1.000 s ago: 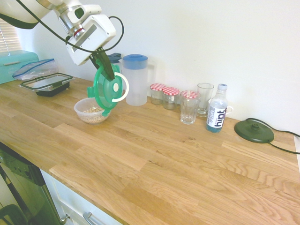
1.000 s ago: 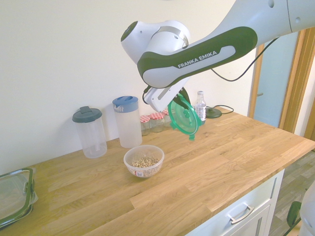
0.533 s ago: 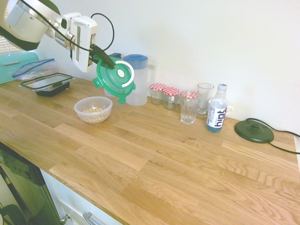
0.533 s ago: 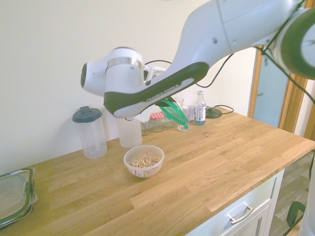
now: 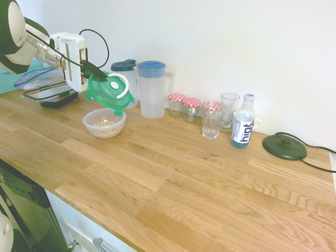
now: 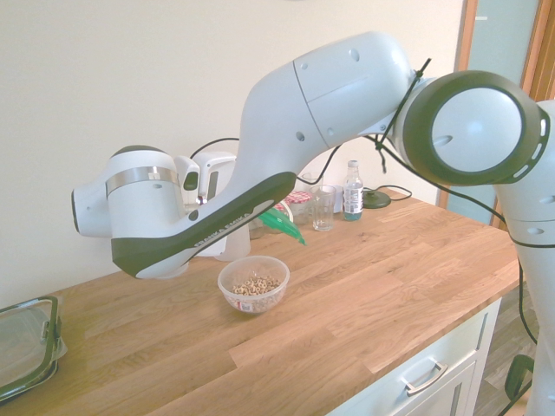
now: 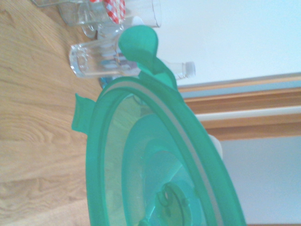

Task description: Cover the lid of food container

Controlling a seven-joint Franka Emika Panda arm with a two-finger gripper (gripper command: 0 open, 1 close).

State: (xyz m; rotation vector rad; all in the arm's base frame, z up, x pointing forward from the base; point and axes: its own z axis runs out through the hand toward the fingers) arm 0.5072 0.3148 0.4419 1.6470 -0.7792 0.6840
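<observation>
My gripper (image 5: pixel 88 71) is shut on the rim of the round green lid (image 5: pixel 108 92), which hangs tilted in the air just above the food container (image 5: pixel 104 123). That container is a small clear bowl of beige cereal on the wooden counter. In the second exterior view the arm hides most of the lid (image 6: pixel 282 223); only a green edge shows behind the bowl (image 6: pixel 253 283). The wrist view is filled by the lid (image 7: pixel 155 155) seen from close by, with its grey seal line and one clip tab.
A blue-lidded pitcher (image 5: pixel 151 89) and a dark-lidded jug (image 5: pixel 124 76) stand just behind the bowl. Jars (image 5: pixel 184 106), glasses (image 5: pixel 212 119) and a water bottle (image 5: pixel 243 121) line the wall to the right. A black-rimmed clear box (image 5: pixel 52 93) sits at the left. A black disc (image 5: pixel 284 146) lies far right.
The arm has swung left with the lid, which has tipped from near upright to a flatter tilt over the bowl. The grip stays shut.
</observation>
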